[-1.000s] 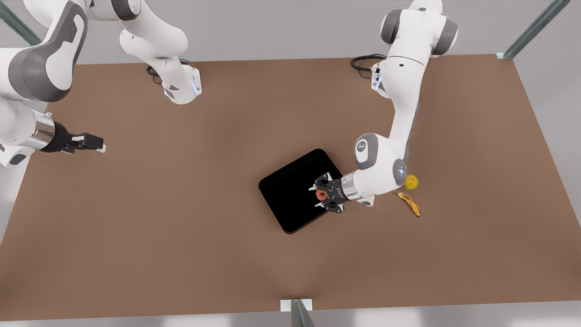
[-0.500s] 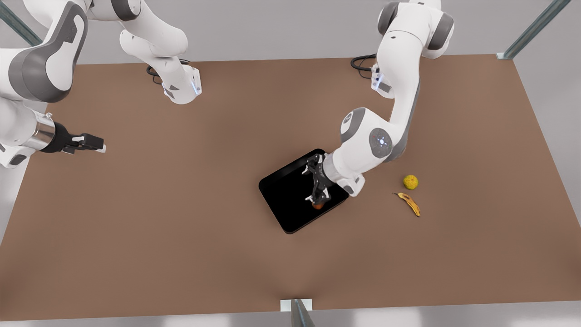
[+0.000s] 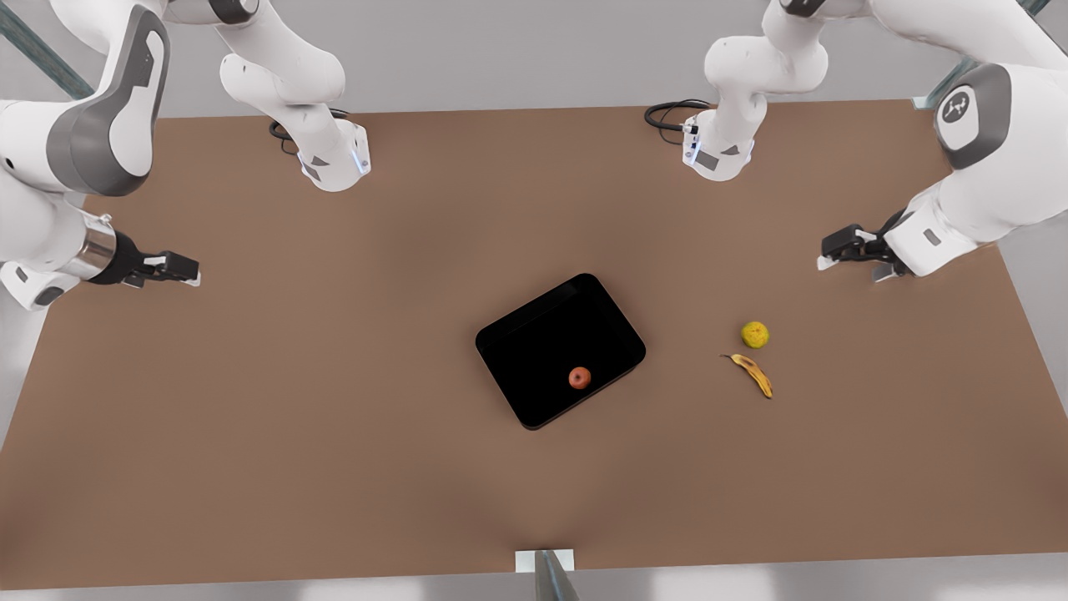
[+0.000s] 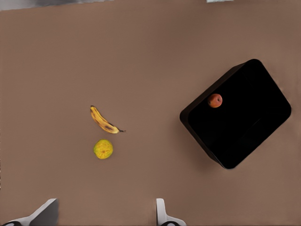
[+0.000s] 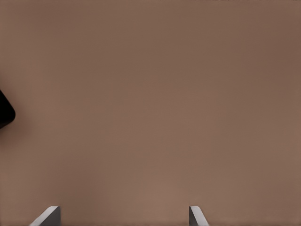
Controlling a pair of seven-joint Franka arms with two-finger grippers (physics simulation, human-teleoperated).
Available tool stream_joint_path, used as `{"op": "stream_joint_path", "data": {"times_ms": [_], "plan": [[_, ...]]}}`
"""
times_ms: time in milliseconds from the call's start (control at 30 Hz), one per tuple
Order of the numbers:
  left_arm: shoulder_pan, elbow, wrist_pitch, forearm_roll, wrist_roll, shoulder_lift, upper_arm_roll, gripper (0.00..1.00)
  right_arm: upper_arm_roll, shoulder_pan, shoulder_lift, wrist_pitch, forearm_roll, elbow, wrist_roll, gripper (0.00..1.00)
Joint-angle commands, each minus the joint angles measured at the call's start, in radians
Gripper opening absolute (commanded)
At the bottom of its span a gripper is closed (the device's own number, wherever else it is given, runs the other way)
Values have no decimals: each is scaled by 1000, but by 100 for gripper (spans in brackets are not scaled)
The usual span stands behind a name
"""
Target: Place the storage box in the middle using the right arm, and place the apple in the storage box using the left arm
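The black storage box (image 3: 534,342) lies open-topped near the middle of the brown table. The red-orange apple (image 3: 579,377) rests inside it, close to the wall nearest the front edge; the left wrist view also has the apple (image 4: 215,100) in the box (image 4: 249,122). My left gripper (image 3: 823,255) hangs open at the front view's right, well away from the box, with nothing between its fingers (image 4: 161,212). My right gripper (image 3: 194,275) waits open at the front view's left, its fingers (image 5: 195,214) over bare table. A corner of the box (image 5: 4,110) edges into the right wrist view.
A yellow-green round fruit (image 3: 754,334) and a brown-spotted banana (image 3: 753,374) lie on the table between the box and the left gripper. Both arm bases (image 3: 334,163) stand at the table's far edge.
The left gripper let go of the apple, which now lies in the box, and the arm pulled back to the front view's right. The right arm barely shifted.
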Motion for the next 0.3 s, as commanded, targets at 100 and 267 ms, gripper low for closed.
{"op": "stream_joint_path", "data": {"times_ms": [100,267], "plan": [[104,-170,69,52,-93,-56,-136,100,0,0,0,-2,0,3,-1,100],[101,-121,72,90,-127,-1,-141,100,0,0,0,-3,0,5,-1,100]]}}
